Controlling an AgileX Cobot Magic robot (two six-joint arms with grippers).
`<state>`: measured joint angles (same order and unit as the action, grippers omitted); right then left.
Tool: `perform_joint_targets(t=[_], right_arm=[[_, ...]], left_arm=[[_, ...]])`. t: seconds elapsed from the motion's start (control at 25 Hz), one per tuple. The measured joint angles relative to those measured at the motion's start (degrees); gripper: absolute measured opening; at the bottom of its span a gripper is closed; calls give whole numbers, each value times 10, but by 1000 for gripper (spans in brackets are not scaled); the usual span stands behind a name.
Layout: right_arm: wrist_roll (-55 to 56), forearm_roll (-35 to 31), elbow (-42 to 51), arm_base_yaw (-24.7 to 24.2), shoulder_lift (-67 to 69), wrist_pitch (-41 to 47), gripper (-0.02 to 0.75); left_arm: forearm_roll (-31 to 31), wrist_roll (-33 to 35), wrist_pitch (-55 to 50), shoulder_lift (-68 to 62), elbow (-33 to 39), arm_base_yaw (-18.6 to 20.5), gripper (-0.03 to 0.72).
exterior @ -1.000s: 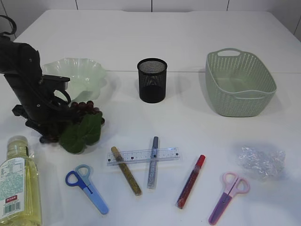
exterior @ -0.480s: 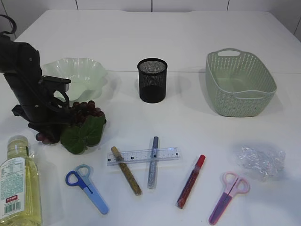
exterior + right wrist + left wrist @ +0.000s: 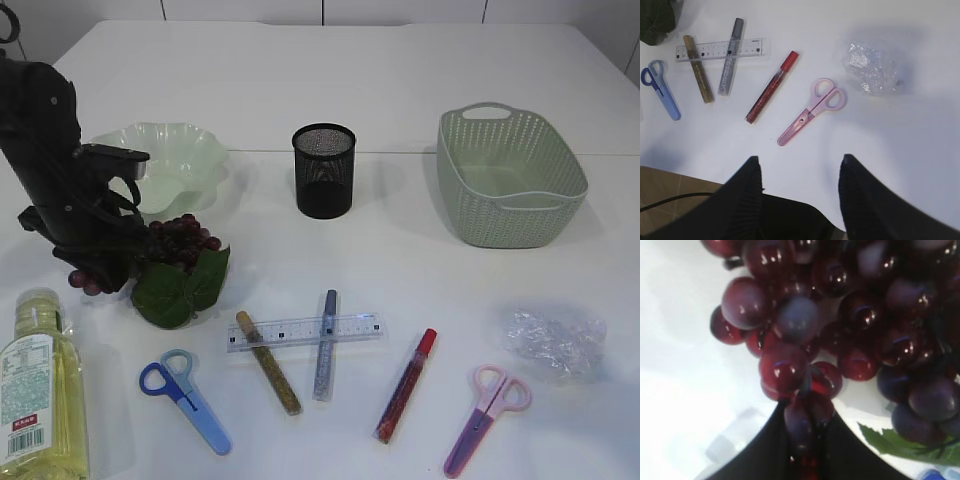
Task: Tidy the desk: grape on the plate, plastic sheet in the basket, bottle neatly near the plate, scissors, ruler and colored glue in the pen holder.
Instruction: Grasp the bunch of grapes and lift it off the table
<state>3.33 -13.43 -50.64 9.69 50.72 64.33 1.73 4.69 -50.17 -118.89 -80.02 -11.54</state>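
Observation:
My left gripper [image 3: 805, 415] is shut on the dark red grape [image 3: 805, 340] bunch, pinching a berry at its lower end. In the exterior view the grape [image 3: 182, 240] with its green leaf hangs by the left arm, just in front of the pale green plate [image 3: 190, 160]. The bottle [image 3: 35, 390] of yellow liquid stands front left. My right gripper [image 3: 800, 162] is open and empty above the table's front edge, short of the pink scissors [image 3: 812, 111] and the crumpled plastic sheet [image 3: 870, 67].
The black mesh pen holder [image 3: 323, 170] stands mid-table and the green basket [image 3: 510, 180] back right. Across the front lie blue scissors [image 3: 185, 400], a clear ruler [image 3: 300, 332], and gold [image 3: 268, 362], silver [image 3: 325, 345] and red [image 3: 405, 385] glue sticks.
The left gripper has closed on the grape bunch and risen a little with it; the leaf has shifted slightly right. The right gripper has stayed still and open.

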Motion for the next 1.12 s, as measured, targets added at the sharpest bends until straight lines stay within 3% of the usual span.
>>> perform_joint_targets(t=[0.72, 1.12], right_arm=[[0, 5, 0, 0, 0, 5, 399], [0, 21, 0, 0, 0, 8, 399]], left_arm=[[18, 14, -30, 80, 0, -4, 78], [64, 15, -36, 141, -6, -4, 77]])
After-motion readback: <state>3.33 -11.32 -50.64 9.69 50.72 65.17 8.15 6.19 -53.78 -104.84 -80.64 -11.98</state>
